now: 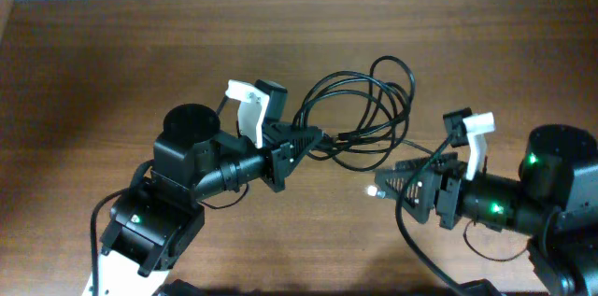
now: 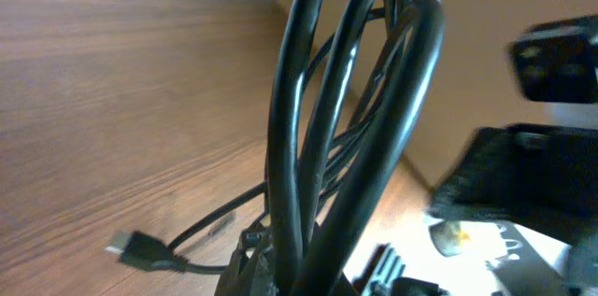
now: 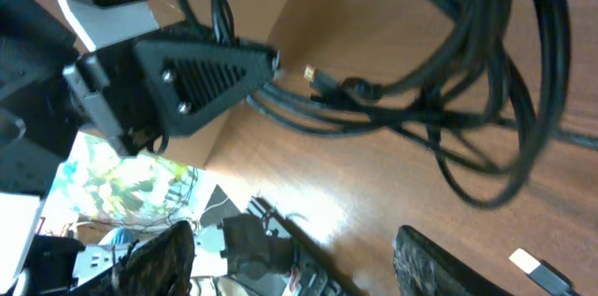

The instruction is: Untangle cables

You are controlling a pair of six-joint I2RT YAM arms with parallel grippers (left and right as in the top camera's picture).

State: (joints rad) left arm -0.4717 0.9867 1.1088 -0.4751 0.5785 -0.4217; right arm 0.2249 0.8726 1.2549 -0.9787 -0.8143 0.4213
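Centre frame, overhead: the cables (image 1: 405, 114) are held in one bundle of overlapping loops above the table (image 1: 112, 44). By the look of it, the untangling has barely begun. No cord lies apart from the others, and the strands cross one another at several spots, most thickly at the bundle's lower left edge. All of the separating is left to do.

The left gripper (image 1: 304, 142) reaches in from the lower left and is clamped on the bundle at that lower left edge. In its wrist view the cords rise straight out from between its fingers and fill the middle of the frame as tall, close loops. One plug (image 2: 135, 247) hangs above the wood at the lower left of that view, trailing a single strand back toward the bundle.

The right gripper (image 1: 397, 184) sits below and to the right of the bundle, near it but not touching any cord. In its wrist view, its fingers (image 3: 159, 259) stand wide apart along the bottom edge, with nothing between them. The loops cross the upper half of that view and run to the tip of the left gripper at upper left. A small pale object shows just beside the right gripper's tip. It is the metal end of a plug.
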